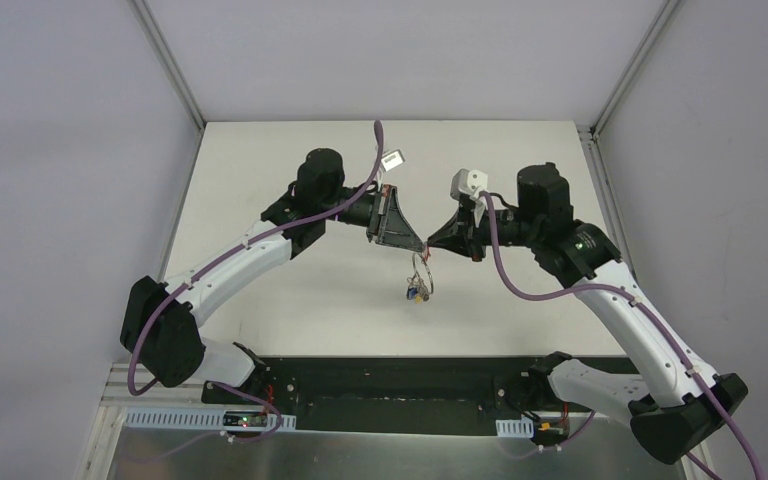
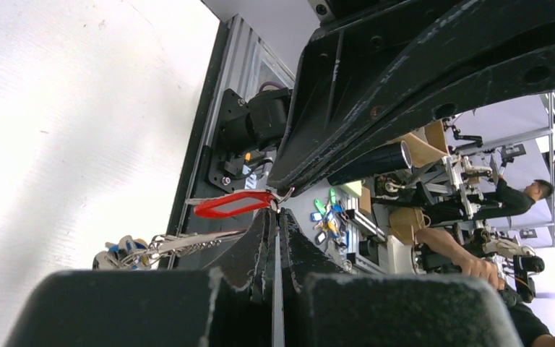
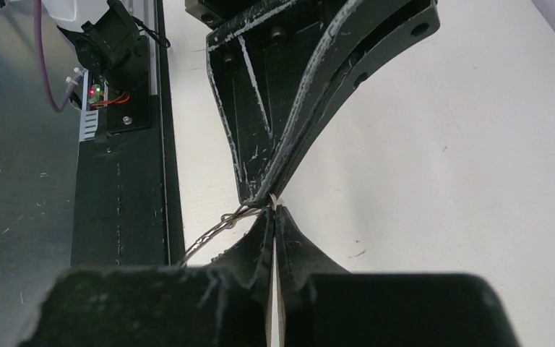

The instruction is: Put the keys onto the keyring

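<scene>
Above the middle of the white desk, the left gripper and right gripper are both clenched, tip against tip. The keyring hangs just below that junction. The red-tagged key sits at the tips, but I cannot tell which gripper pinches what.

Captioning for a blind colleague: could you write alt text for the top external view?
A robot's left hand and right hand, both shut, meet tip to tip above a white table. A keyring dangles just beneath where they meet.
</scene>
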You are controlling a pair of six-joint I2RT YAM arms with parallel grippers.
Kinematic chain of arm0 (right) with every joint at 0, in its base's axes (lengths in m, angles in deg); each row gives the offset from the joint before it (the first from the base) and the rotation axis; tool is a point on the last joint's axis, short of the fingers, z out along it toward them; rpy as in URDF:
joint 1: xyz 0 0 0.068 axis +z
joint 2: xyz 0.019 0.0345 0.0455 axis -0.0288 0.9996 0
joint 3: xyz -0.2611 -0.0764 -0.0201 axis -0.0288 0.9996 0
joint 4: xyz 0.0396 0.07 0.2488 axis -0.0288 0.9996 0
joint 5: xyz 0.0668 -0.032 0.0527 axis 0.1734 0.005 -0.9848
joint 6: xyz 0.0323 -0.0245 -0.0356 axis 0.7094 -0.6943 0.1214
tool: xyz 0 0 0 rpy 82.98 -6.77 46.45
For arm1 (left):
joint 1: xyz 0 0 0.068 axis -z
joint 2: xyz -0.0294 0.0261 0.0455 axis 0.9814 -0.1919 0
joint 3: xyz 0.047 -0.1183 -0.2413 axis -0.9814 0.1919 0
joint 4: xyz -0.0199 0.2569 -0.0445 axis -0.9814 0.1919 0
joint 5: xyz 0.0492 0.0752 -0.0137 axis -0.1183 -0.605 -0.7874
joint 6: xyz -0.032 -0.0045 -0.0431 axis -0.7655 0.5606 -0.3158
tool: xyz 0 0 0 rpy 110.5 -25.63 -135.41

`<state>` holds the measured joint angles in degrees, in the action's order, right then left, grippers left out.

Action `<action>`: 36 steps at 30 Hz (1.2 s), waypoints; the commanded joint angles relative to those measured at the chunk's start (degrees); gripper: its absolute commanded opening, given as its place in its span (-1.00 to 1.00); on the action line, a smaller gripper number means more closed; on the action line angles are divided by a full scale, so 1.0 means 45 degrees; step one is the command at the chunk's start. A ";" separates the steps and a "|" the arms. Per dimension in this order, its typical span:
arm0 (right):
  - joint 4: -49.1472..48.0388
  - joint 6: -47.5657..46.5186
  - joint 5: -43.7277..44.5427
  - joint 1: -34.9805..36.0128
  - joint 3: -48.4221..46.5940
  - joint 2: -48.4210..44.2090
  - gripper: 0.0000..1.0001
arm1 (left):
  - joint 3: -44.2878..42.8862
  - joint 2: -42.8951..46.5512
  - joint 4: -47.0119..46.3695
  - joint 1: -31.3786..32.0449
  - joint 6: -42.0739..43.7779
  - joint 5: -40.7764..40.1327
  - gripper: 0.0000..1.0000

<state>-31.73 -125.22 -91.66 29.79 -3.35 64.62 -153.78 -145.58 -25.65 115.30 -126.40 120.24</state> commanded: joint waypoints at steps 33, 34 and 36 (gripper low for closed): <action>-0.1082 0.0213 -0.1465 -0.0911 0.0758 0.0059 -0.03 | -0.0994 0.1108 0.3548 -0.0648 0.3099 -0.1076 -1.00; -0.0995 0.0252 -0.1832 -0.1025 0.0760 0.0060 0.04 | -0.0973 0.1137 0.3455 -0.0757 0.2945 -0.1238 -1.00; -0.0985 0.0497 -0.2696 -0.1166 0.0774 0.0157 0.20 | -0.0924 0.1161 0.3205 -0.0959 0.2590 -0.1629 -1.00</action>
<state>-35.03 -125.11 -95.09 25.94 0.39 66.55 -156.16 -143.17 -8.25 112.70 -112.59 116.46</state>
